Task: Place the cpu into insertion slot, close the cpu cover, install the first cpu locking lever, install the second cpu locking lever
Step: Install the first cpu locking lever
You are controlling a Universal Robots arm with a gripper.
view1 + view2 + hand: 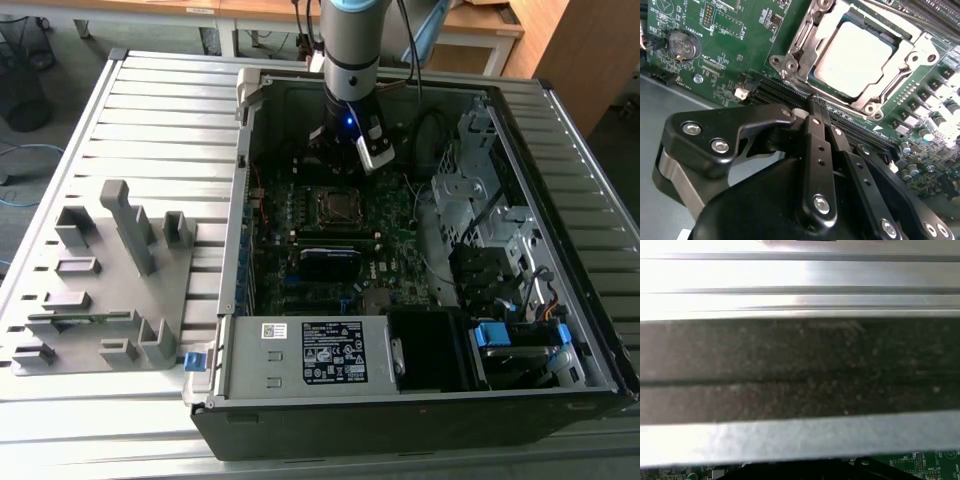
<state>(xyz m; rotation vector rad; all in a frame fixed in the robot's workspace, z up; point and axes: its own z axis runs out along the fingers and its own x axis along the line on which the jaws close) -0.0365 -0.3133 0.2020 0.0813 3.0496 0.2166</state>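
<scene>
Black linkage bars and bolted finger plates of the gripper (pixel 816 107) fill the near part of the second wrist view; the two slim fingers (pixel 816 145) lie pressed side by side with no gap, so the jaws are together and hold nothing. Their tips sit just short of the socket's edge, above the long black memory slots (pixel 772 90) that run beside it.

Just beyond the tips lies the cpu (pixel 852 59), its pale metal top flat inside the insertion slot (pixel 842 95). The cpu cover (pixel 805 35) is down around the chip, its silvery frame bordering the lid on the sides that show, with screw posts at the corners. I cannot tell from these pictures how the locking levers stand. A round coin battery (pixel 681 44) sits on the green motherboard (pixel 735 45), well apart from the socket.

In the exterior view the arm (pixel 350 45) comes straight down into the open computer case (pixel 420 390), wrist vertical, its gripper end (pixel 345 150) hanging just behind the socket (pixel 340 207) at the far side of the board. The case rests on a ribbed metal bench (pixel 150 110), with a grey fixture tray (pixel 95 290) beside it on the exterior view's left.
</scene>
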